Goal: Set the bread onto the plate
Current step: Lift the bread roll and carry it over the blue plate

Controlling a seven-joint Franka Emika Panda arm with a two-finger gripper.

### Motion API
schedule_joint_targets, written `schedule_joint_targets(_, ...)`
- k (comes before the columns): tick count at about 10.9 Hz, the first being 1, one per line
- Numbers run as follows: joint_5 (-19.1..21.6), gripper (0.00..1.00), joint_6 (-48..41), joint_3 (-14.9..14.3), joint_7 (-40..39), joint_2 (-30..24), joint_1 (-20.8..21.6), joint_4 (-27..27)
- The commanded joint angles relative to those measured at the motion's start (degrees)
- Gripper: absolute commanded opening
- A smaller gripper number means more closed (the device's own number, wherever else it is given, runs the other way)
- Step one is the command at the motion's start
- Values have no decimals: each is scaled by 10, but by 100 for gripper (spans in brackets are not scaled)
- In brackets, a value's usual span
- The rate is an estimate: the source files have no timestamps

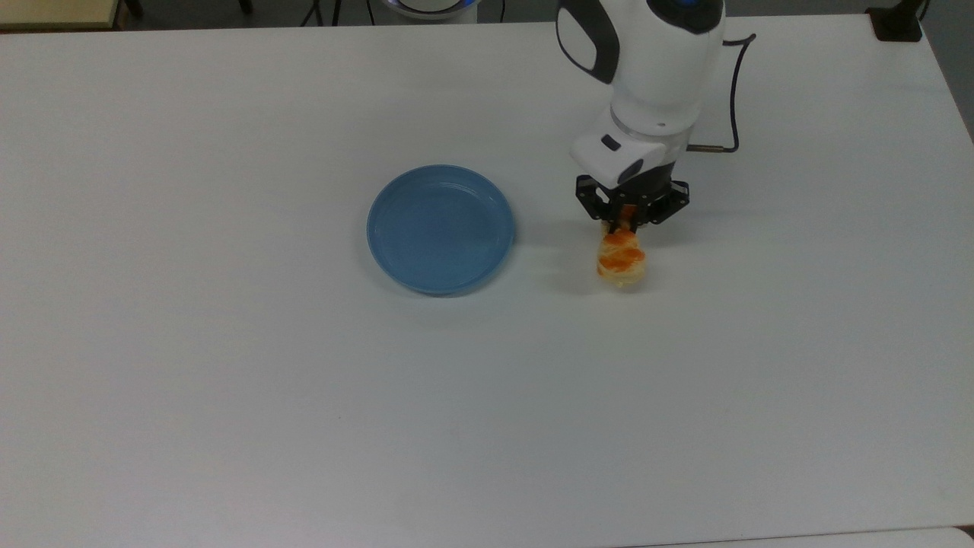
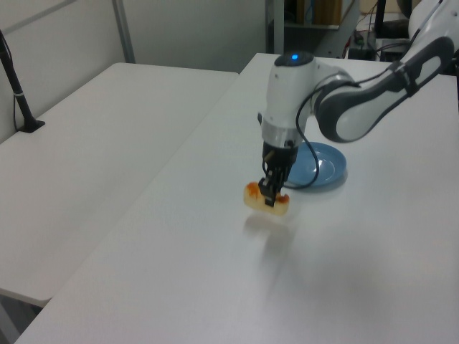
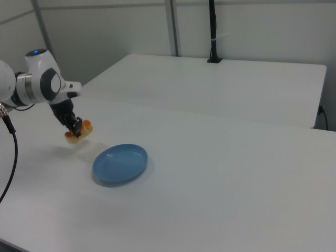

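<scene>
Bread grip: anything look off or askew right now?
Slightly. The gripper is shut near the middle of the bread, and the loaf hangs slightly tilted off the table. The plate sits flat and bare. Nothing spilled or damaged.

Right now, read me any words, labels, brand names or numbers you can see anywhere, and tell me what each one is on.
There are none to read.
The plate is plain blue, with no print.
The bread held in the gripper carries no label.
The arm's white casing shows no lettering, and the table is unmarked.
</scene>
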Motion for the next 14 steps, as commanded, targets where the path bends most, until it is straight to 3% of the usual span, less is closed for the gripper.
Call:
schedule_joint_targets(1, -6, 21, -55, -5, -39, -62, -29, -13)
schedule_joint_targets(5, -6, 21, -142, -7, -200, -79, -110, -15)
schedule_joint_targets(9, -13, 21, -137, -38, -219, -69, -131, -45)
schedule_joint_targets(12, -32, 23, -123, -40, -225, -42, -146, -53)
schedule_joint_targets(13, -41, 32, -109, -40, -224, -34, -146, -53)
schedule_joint_targets(14, -45, 71, -110, -40, -224, -33, -146, -54)
